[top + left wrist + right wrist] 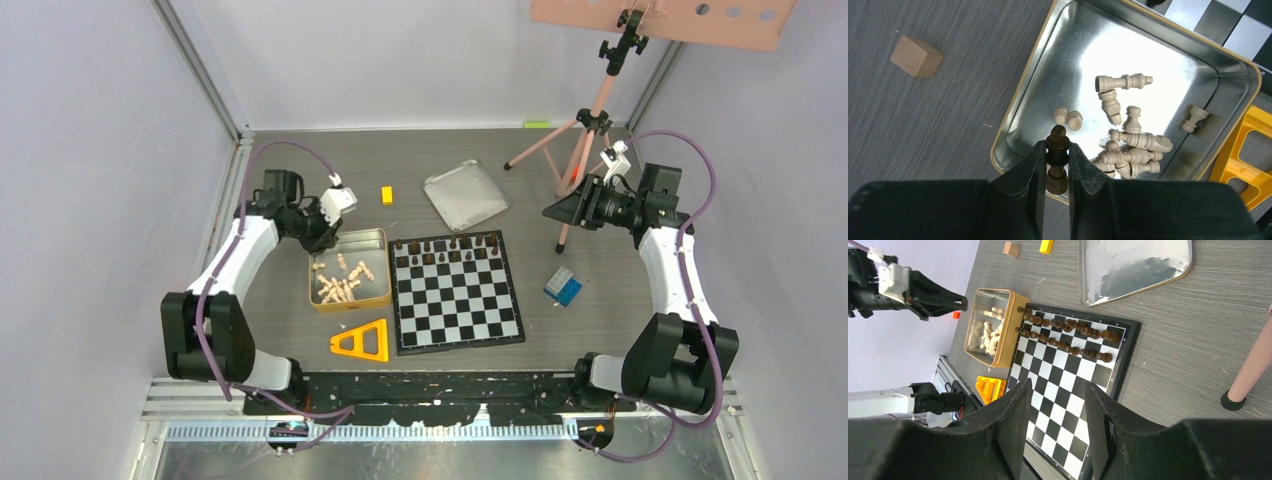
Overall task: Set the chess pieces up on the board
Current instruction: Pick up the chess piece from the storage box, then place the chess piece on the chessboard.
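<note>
L pincer (1058, 165) clamps a dark chessman (1057, 150), type hard to tell, at the rim of the gold tin (1013, 120) w/ pale pieces (1128, 150) inside. R pincer (1058, 390) is partly open, empty, right of the board (457, 300); dark rows (1063, 335) line its far edge.

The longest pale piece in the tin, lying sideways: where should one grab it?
Grip the pale piece across its slim middle, coming straight down from above. It lies flat on its side in the tin, with bare metal on either side of that middle.
</note>
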Robot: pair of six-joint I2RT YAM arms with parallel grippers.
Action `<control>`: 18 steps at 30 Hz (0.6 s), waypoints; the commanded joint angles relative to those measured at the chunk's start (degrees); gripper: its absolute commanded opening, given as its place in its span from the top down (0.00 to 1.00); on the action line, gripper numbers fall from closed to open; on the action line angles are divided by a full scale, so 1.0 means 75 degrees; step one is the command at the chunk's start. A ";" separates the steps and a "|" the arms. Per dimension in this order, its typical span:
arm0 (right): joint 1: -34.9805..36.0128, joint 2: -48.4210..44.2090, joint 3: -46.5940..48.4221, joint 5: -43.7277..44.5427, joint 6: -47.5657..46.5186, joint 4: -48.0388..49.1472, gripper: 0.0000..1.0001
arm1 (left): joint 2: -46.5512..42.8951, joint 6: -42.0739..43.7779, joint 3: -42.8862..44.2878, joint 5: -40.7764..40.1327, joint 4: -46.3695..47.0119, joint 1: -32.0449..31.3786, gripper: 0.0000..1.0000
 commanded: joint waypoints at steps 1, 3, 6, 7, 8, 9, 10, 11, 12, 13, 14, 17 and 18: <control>0.0095 -0.0079 0.0072 -0.0174 -0.0044 0.0166 0.51 | -0.0546 -0.0925 0.0009 0.1597 0.0289 0.0353 1.00; 0.0220 -0.0110 0.0094 -0.0178 -0.0091 0.0166 0.51 | -0.0711 -0.1249 0.0042 0.2370 0.0389 0.0356 1.00; 0.0252 -0.0121 0.0087 -0.0138 -0.0119 0.0168 0.52 | -0.0786 -0.1979 -0.0022 0.3730 0.1001 0.0304 1.00; 0.0254 -0.0120 0.0084 -0.0119 -0.0137 0.0166 0.52 | -0.0794 -0.2257 -0.0052 0.4021 0.1275 0.0214 1.00; 0.0260 -0.0120 0.0067 -0.0114 -0.0148 0.0170 0.52 | -0.0789 -0.2529 -0.0062 0.4174 0.1582 0.0051 1.00; 0.0255 -0.0128 0.0056 -0.0087 -0.0162 0.0185 0.52 | -0.0773 -0.2817 -0.0082 0.4212 0.1952 -0.0151 1.00; 0.0255 -0.0130 0.0039 -0.0068 -0.0172 0.0187 0.52 | -0.0751 -0.3099 -0.0129 0.4257 0.2344 -0.0448 1.00; 0.0263 -0.0137 0.0036 -0.0040 -0.0185 0.0187 0.52 | -0.0703 -0.3374 -0.0161 0.4325 0.2732 -0.0685 1.00; 0.0258 -0.0134 0.0034 -0.0028 -0.0195 0.0181 0.52 | -0.0648 -0.3647 -0.0224 0.4364 0.3215 -0.0932 1.00; 0.0258 -0.0138 0.0028 0.0002 -0.0232 0.0179 0.52 | -0.0571 -0.3926 -0.0310 0.4400 0.3766 -0.1163 1.00; 0.0256 -0.0130 0.0023 0.0017 -0.0254 0.0162 0.52 | -0.0468 -0.4314 -0.0374 0.4434 0.4309 -0.1385 1.00; 0.0254 -0.0121 0.0022 0.0101 -0.0408 0.0090 0.52 | 0.0037 -0.5374 -0.0475 0.4468 0.6200 -0.1933 1.00; 0.0254 -0.0111 0.0022 0.0119 -0.0444 0.0063 0.52 | 0.0241 -0.5731 -0.0493 0.4394 0.6804 -0.2098 1.00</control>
